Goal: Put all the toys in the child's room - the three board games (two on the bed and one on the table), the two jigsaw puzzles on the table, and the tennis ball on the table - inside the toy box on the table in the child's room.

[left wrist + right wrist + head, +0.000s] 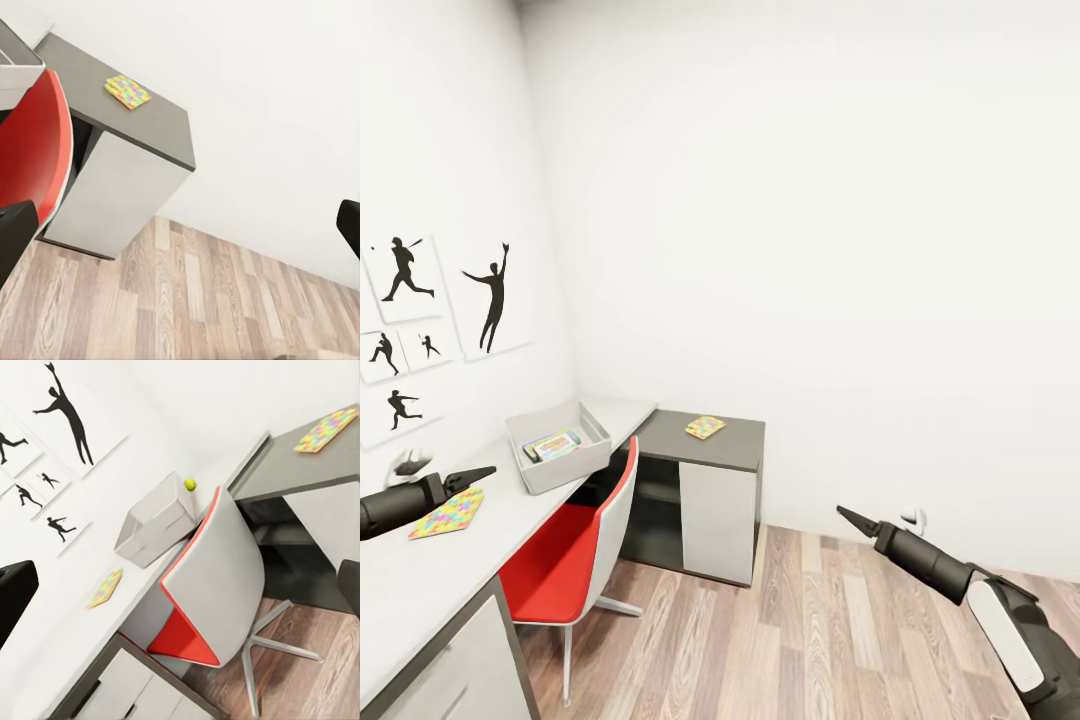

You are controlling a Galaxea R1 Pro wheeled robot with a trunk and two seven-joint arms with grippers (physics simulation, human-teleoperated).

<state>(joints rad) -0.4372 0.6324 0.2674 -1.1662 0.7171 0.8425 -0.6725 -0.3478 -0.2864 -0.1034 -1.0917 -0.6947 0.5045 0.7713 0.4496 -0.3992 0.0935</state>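
The light grey toy box (596, 428) (154, 521) stands on the pale table (420, 575) by the wall. A green-yellow board game (552, 445) lies inside it. One jigsaw puzzle (448, 513) (105, 587) lies on the table just under my left gripper (488, 470), which is open and empty. Another jigsaw puzzle (705, 427) (127, 91) (326, 430) lies on the lower dark grey desk (730, 450). The tennis ball (190, 484) sits on the table behind the toy box. My right gripper (843, 512) hangs open and empty over the floor. The bed is out of view.
A red chair (575, 545) with a white back is tucked under the table beside the dark desk. A white drawer cabinet (455, 665) stands at the table's near end. Athlete pictures (490, 290) hang on the left wall. Wood plank floor (810, 640) lies open on the right.
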